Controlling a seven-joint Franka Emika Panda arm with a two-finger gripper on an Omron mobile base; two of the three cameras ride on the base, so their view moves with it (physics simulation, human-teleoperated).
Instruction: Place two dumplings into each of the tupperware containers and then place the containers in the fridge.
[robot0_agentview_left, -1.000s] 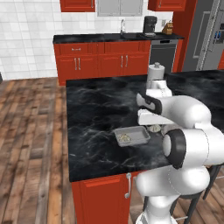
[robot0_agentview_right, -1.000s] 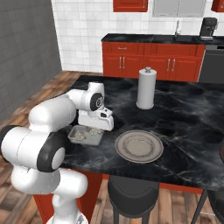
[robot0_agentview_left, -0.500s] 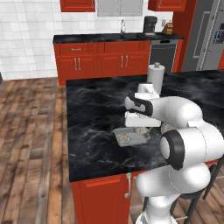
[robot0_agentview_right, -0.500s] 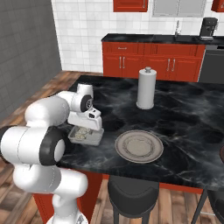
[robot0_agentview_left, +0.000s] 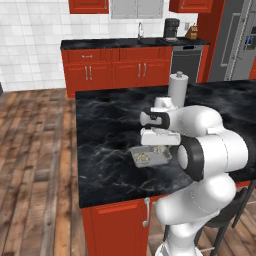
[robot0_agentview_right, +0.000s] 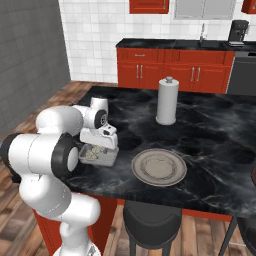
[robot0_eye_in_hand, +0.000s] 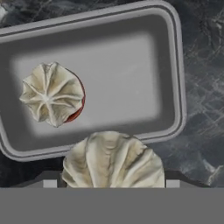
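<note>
Dumpling (robot0_eye_in_hand: 113, 161) sits between end effector (robot0_eye_in_hand: 112, 181) fingertips.

We're in a bright kitchen with white tiled walls (robot0_agentview_left: 35, 35) and a wood plank floor (robot0_agentview_left: 30, 165) in warm brown. Front and centre sits an island with a black marble top (robot0_agentview_left: 110, 130) on red cabinet fronts (robot0_agentview_left: 115, 230). Along the back wall runs a row of red base cabinets (robot0_agentview_left: 115, 72) under another black counter (robot0_agentview_left: 125, 43), with a faucet (robot0_agentview_left: 140, 29) and a dark coffee machine (robot0_agentview_left: 171, 27) on it. Red upper cabinets (robot0_agentview_left: 89, 5) hang above. A dark dishwasher (robot0_agentview_left: 185, 62) stands at the row's right end. From the right base view, a grey wall (robot0_agentview_right: 30, 55) closes the left side, and a dark round stool (robot0_agentview_right: 151, 220) tucks under the island.
</note>
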